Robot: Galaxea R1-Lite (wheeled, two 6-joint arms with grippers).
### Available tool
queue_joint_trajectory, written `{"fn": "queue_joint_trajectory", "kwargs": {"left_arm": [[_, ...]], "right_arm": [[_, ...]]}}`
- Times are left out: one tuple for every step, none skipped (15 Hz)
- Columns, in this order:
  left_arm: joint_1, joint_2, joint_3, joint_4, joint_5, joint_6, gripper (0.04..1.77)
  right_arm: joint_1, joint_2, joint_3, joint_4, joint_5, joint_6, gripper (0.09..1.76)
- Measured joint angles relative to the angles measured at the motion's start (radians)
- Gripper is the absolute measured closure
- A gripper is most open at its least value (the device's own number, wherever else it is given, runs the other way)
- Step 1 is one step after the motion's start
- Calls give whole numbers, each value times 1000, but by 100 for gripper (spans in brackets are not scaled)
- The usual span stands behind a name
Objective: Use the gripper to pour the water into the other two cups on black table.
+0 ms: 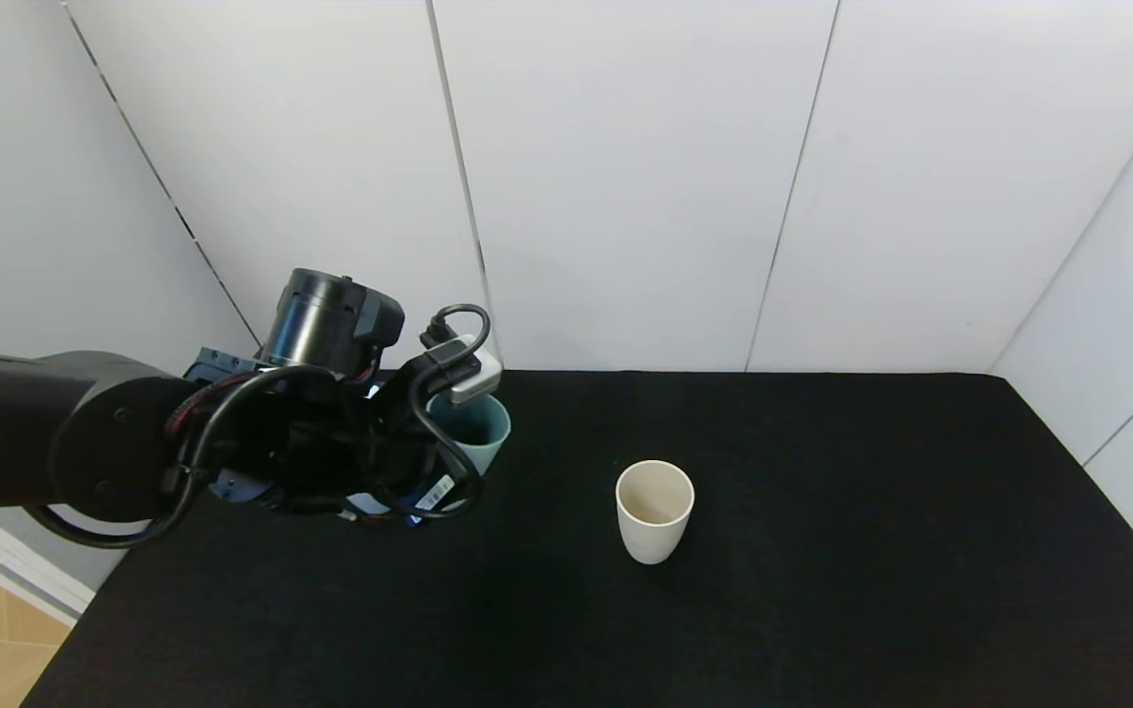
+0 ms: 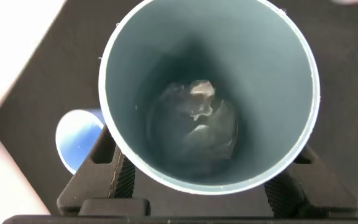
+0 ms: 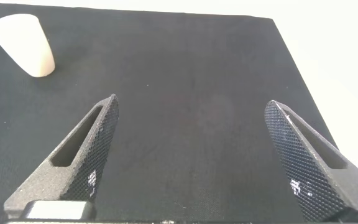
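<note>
Filling most of the left wrist view, the teal-green cup [image 2: 209,93] sits clamped between the left gripper [image 2: 207,186] fingers [image 2: 107,171], which press against its outer wall on both sides; its matte grey-green interior is open to view, with a shallow pool of clear water glinting at the bottom. From the head camera the same cup [image 1: 473,428] shows only partly behind the black left arm, its looping cables and small silver-white box, at the back left of the black table [image 1: 822,590]. Beside the held cup, lower down, a light blue cup [image 2: 78,138] peeks out with just part of its rim and wall visible; it seems to stand on the table, though the view is too cropped to be sure. Out in the middle of the cloth-like tabletop stands the cream-white cup [image 1: 654,509], upright, plain and handleless, well apart from the arm. Over the bare black surface, the right gripper [image 3: 191,155] hangs with its textured fingers [image 3: 86,158] spread wide, holding nothing.
</note>
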Motion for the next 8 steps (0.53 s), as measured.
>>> {"fn": "queue_joint_trajectory", "kwargs": {"left_arm": [[-11, 5, -4, -10, 13, 2, 67], [-23, 11, -7, -13, 38, 4, 67], [-38, 18, -12, -13, 69, 6, 67], [-51, 28, -18, -12, 97, 11, 67], [-64, 39, -29, -11, 125, 29, 67], [-77, 53, -41, -11, 151, 61, 67], [-89, 64, -55, -11, 171, 89, 67], [-104, 77, -72, -10, 182, 102, 67]], "right_arm": [[0, 0, 0, 0, 0, 0, 14], [0, 0, 0, 0, 0, 0, 14], [0, 0, 0, 0, 0, 0, 14], [0, 0, 0, 0, 0, 0, 14], [0, 0, 0, 0, 0, 0, 14], [0, 0, 0, 0, 0, 0, 14], [0, 0, 0, 0, 0, 0, 14], [0, 0, 0, 0, 0, 0, 14]]}}
